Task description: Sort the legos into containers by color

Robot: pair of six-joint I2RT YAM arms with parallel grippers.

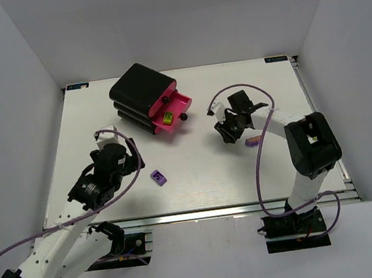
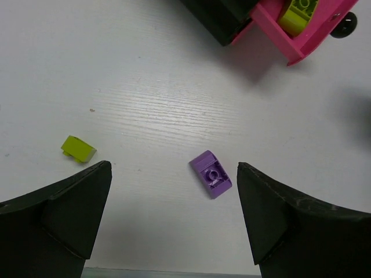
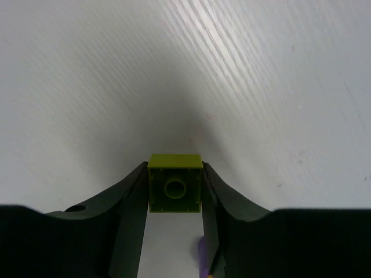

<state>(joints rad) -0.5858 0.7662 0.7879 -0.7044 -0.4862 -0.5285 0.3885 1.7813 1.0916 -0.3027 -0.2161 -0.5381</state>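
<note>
right gripper [image 3: 174,169]: closed down on a held brick [image 3: 175,188], one finger flat against each side; it is to the right of the drawers.
held brick: yellow-green, square, with its hollow underside facing the wrist camera.
second purple brick [image 1: 253,141]: on the table [image 1: 245,176], just beside the right arm. In the wrist view only a purple sliver of it shows between the fingers.
left gripper [image 2: 173,174]: wide open, holding nothing, over the near-left part of the table.
purple brick [image 2: 211,174]: flat on the table with its hollow underside up. It lies between the open fingers, nearer the one on the right of the wrist view, and touches neither.
loose brick [image 2: 78,149]: yellow-green, on the table just past the tip of the other finger and apart from it.
drawers [image 1: 141,90]: black casing set at an angle at the far middle of the table, well apart from both grippers.
open drawer [image 1: 180,106]: pink, pulled out toward the right arm, dark knob on its front. I cannot tell which level it is.
drawer brick [image 1: 168,119]: yellow-green, lying inside the open drawer.
</note>
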